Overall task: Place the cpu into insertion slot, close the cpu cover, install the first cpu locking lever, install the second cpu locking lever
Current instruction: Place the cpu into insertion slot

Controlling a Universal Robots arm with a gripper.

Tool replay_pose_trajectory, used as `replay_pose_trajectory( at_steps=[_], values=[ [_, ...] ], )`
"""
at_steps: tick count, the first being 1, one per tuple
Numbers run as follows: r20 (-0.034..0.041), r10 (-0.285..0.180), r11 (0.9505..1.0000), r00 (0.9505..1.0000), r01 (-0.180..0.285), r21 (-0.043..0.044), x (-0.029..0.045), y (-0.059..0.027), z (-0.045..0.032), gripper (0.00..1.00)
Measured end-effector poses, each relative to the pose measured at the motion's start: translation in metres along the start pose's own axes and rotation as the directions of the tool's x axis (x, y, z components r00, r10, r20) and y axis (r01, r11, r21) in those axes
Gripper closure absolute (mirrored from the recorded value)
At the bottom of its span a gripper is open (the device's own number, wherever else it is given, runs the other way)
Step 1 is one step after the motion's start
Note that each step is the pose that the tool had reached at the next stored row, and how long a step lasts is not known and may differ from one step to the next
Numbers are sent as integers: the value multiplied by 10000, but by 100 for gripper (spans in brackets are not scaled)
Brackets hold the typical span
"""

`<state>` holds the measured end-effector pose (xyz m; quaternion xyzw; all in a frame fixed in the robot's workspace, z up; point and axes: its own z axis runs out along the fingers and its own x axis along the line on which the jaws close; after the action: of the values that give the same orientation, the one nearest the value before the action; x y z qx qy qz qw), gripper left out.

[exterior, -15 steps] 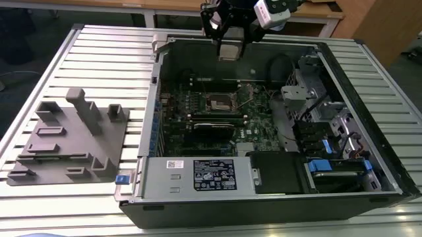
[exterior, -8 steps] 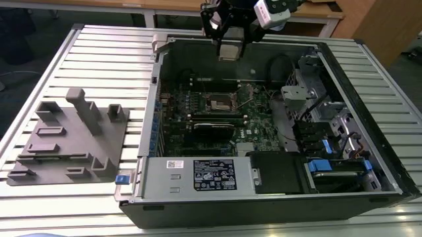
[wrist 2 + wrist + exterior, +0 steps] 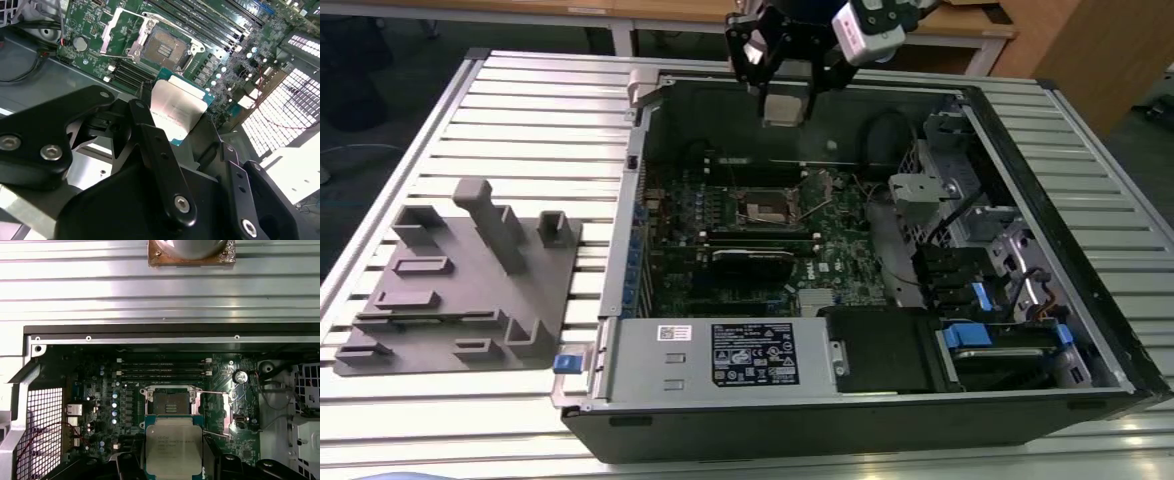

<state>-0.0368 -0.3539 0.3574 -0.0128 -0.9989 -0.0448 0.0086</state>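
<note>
Closest to my lens sits the black pincer (image 3: 181, 119), clamped on the cpu (image 3: 176, 106) by its edges, silver face showing. Below the pincer, well apart from the chip, I see the insertion slot (image 3: 162, 47) bare, its cpu cover (image 3: 114, 29) swung open beside it. The pincer hangs above the open computer case (image 3: 854, 425), near its rim.
</note>
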Motion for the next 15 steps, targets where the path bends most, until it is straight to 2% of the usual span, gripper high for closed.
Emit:
replay_pose_trajectory(
  at_steps=[4,9,15],
  values=[
    [0,1,10000,10000,-1,16,0,-2,26,46],
    [7,4,9998,10000,-4,206,0,-6,66,46],
    [7,5,9997,10000,-5,261,-1,-10,108,46]
  ],
)
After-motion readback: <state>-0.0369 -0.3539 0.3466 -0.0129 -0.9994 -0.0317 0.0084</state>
